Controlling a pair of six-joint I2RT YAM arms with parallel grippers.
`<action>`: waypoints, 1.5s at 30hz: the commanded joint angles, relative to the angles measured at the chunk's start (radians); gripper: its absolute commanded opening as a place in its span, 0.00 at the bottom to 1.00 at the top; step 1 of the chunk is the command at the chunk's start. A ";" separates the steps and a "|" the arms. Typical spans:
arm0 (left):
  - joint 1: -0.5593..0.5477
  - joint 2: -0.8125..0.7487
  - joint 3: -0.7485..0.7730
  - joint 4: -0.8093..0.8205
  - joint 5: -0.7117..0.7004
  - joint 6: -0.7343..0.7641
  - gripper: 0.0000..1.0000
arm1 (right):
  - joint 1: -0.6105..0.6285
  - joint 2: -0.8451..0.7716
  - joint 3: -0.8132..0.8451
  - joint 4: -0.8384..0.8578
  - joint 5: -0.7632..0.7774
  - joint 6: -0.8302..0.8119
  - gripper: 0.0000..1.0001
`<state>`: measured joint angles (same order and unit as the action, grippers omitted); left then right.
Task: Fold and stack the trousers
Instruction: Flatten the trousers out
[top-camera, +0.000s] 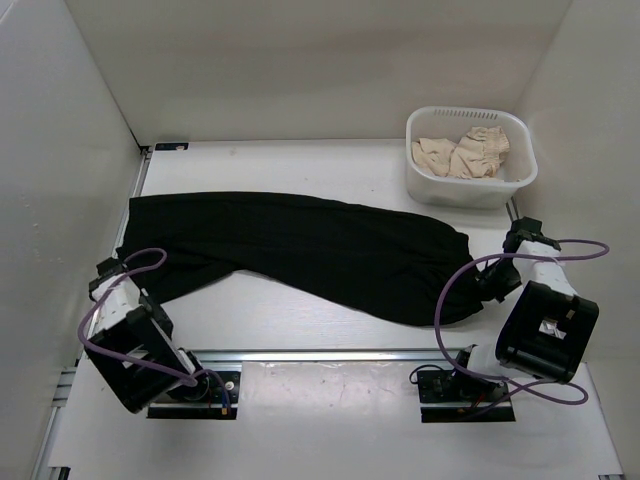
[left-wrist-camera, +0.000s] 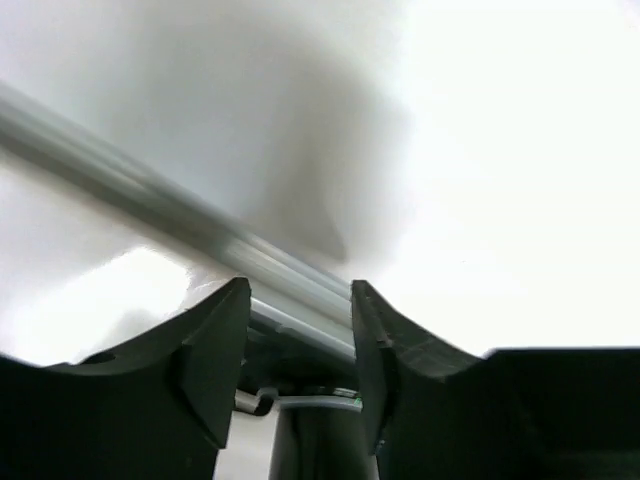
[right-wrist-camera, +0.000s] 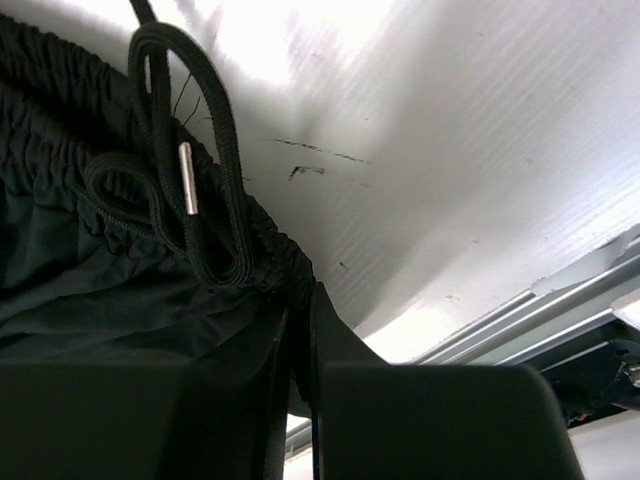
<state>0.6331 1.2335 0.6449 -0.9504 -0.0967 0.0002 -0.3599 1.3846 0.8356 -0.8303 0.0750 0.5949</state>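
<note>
The black trousers (top-camera: 300, 245) lie stretched flat across the table, leg ends at the left and waistband at the right. My right gripper (top-camera: 492, 283) sits at the waistband's near right corner. In the right wrist view my right gripper (right-wrist-camera: 300, 300) is shut on the gathered elastic waistband (right-wrist-camera: 80, 270), and a looped black drawstring (right-wrist-camera: 225, 190) with a metal tip lies just beyond it. My left gripper (top-camera: 105, 272) hangs by the leg ends at the table's left edge, apart from the fabric. In the left wrist view my left gripper (left-wrist-camera: 300, 290) is open and empty.
A white basket (top-camera: 470, 190) holding beige cloth garments (top-camera: 465, 150) stands at the back right, just behind the waistband. White walls enclose the table on three sides. An aluminium rail (top-camera: 330, 355) runs along the near edge by the arm bases, and shows in the left wrist view (left-wrist-camera: 150, 200).
</note>
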 joint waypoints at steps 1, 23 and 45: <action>0.066 -0.071 0.067 0.004 -0.101 0.000 0.57 | -0.002 0.008 0.000 0.022 -0.018 -0.004 0.00; -0.125 0.707 0.904 0.153 -0.073 0.000 0.90 | -0.002 0.067 0.010 0.040 0.002 -0.041 0.00; -0.135 0.769 0.999 0.131 -0.158 0.000 0.14 | -0.033 0.162 0.236 -0.041 -0.040 -0.050 0.00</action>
<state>0.4965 2.1136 1.5887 -0.8150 -0.2226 0.0006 -0.3862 1.5406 1.0199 -0.8330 0.0422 0.5598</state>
